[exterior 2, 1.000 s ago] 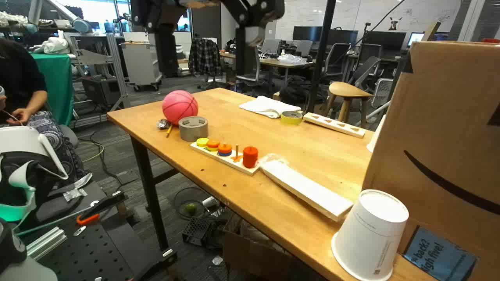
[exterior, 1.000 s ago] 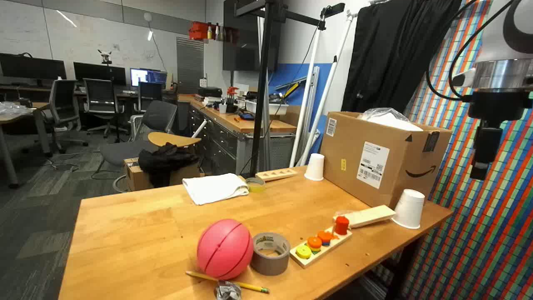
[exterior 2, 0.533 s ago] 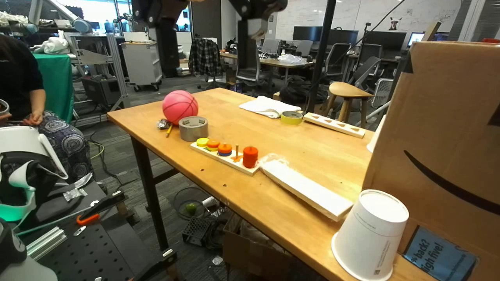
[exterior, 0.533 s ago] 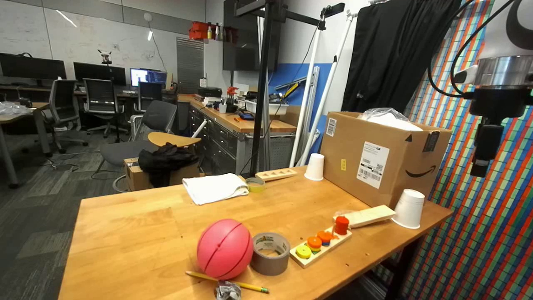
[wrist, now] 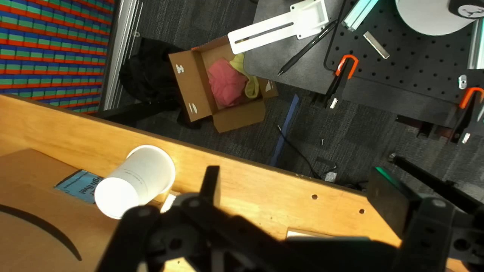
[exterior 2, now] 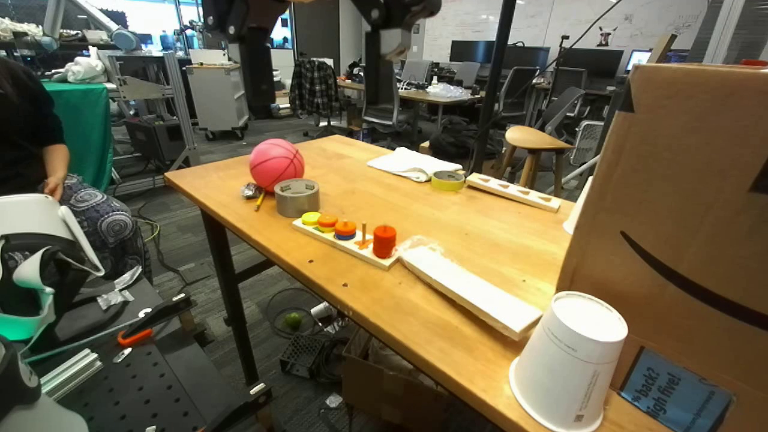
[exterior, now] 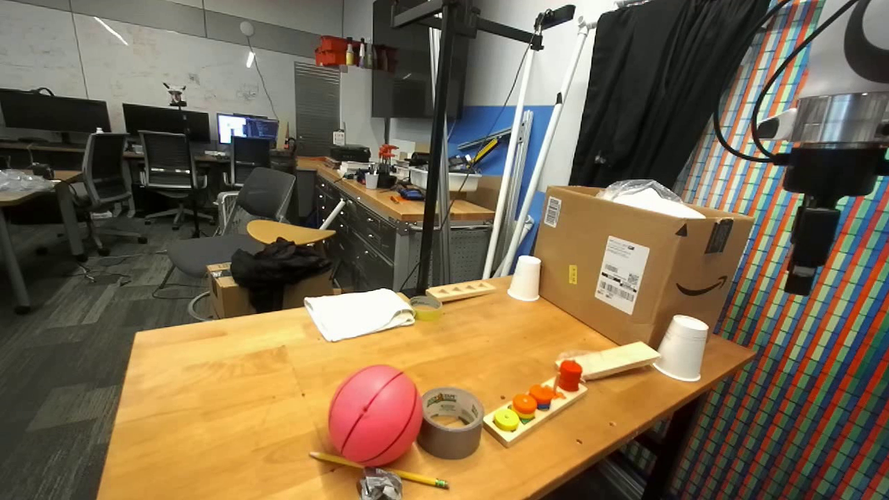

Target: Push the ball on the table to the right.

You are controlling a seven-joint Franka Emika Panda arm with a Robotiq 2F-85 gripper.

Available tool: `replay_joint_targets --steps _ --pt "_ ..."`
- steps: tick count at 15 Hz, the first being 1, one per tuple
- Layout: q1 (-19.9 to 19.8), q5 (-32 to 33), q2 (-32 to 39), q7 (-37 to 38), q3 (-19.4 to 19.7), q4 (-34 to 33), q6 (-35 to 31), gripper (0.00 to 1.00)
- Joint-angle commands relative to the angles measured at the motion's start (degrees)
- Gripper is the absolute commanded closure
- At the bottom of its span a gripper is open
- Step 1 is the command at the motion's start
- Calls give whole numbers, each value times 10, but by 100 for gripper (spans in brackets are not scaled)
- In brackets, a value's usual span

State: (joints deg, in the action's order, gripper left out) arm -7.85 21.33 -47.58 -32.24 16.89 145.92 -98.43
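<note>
Since a second ago the gripper (exterior 2: 318,109) has barely moved and a person (exterior 2: 27,135) has shifted; the gripper hangs well apart from the gray tape (exterior: 451,442), spread wide and holding nothing; the pink ball (exterior: 375,417) rests on the table (exterior: 208,389) just beside the gray tape.

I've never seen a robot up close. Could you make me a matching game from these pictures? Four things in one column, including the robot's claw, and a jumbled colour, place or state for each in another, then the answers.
Things
1. ball
2. grey tape roll
3. cloth
4. gripper

Descriptions
A. white, folded flat
B. open, holding nothing
C. pink, with dark seam lines
D. ring-shaped, beside the ball

Pairs: 1-C; 2-D; 3-A; 4-B
</note>
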Motion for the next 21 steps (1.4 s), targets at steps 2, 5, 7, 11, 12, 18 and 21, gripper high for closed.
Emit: replay_joint_targets --steps 2,5,7,11,12,18,21 --pt "8 4 -1 5 5 -1 3 0" --pt "15 -3 -12 8 -1 12 -3 0" --pt "28 -9 -24 14 -15 30 -10 0" --pt "83 -50 -55 48 -66 72 -35 0" --pt "99 -67 -56 59 -79 79 -44 0" --pt "209 -202 20 127 -155 82 -145 0" --pt "257 -254 89 122 -179 60 -214 0"
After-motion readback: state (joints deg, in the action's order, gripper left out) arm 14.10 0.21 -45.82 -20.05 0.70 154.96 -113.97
